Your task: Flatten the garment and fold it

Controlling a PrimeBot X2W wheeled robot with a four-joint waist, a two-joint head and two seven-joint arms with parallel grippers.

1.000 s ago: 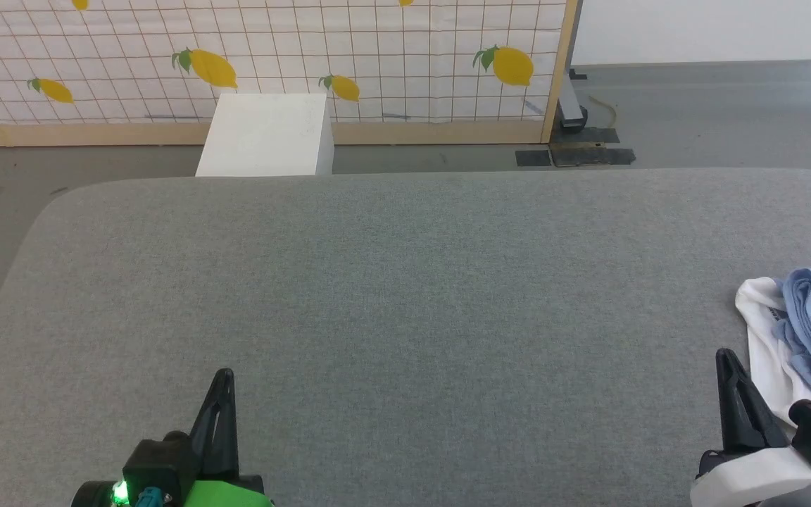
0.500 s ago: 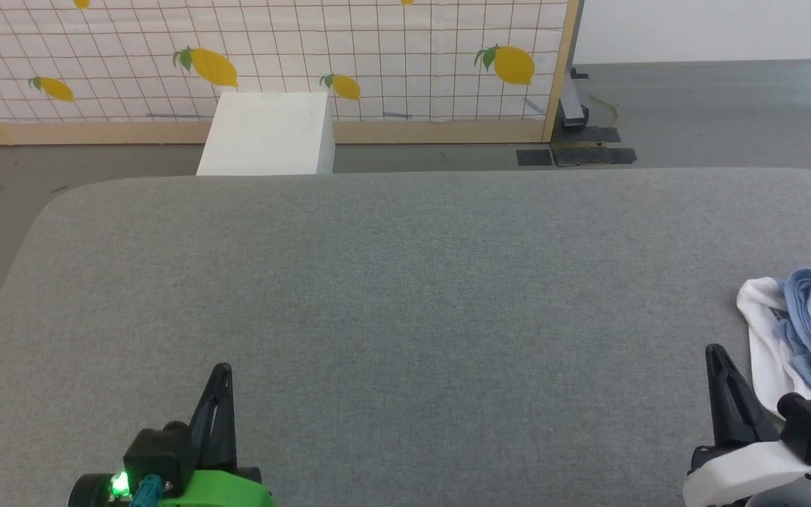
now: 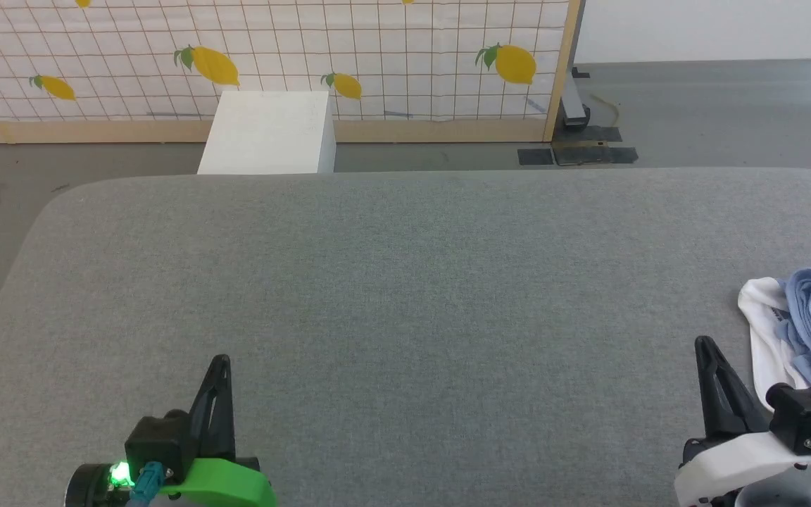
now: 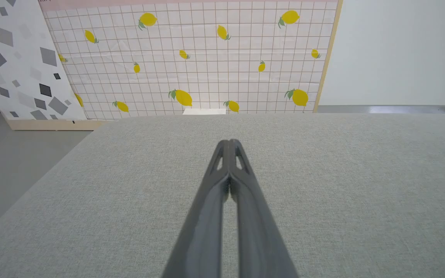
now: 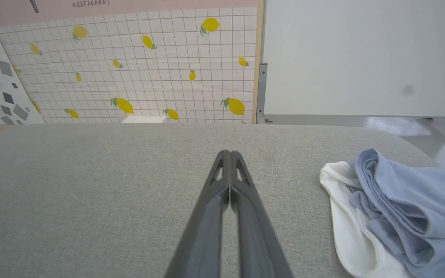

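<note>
The garment [image 3: 810, 324] lies crumpled at the right edge of the grey table [image 3: 405, 282], light blue cloth bunched over a white layer; the right wrist view shows the garment [image 5: 396, 208] at its lower right. My right gripper [image 3: 702, 343] is shut and empty, just left of the garment and apart from it; its tips [image 5: 228, 153] meet over bare table. My left gripper [image 3: 220, 360] is shut with nothing in it near the front left of the table, and the left wrist view has its tips [image 4: 228, 141] pressed together above the grey surface.
A white box [image 3: 268, 134] stands on the floor behind the table's far edge. A lemon-print grid panel [image 3: 258, 56] with a wooden frame runs along the back. Grey floor [image 3: 715, 113] lies beyond the table at the right. The table's left corner is rounded.
Both grippers have crept a little farther up the table. The right one also shifted slightly left, away from the garment. The garment has not moved.
</note>
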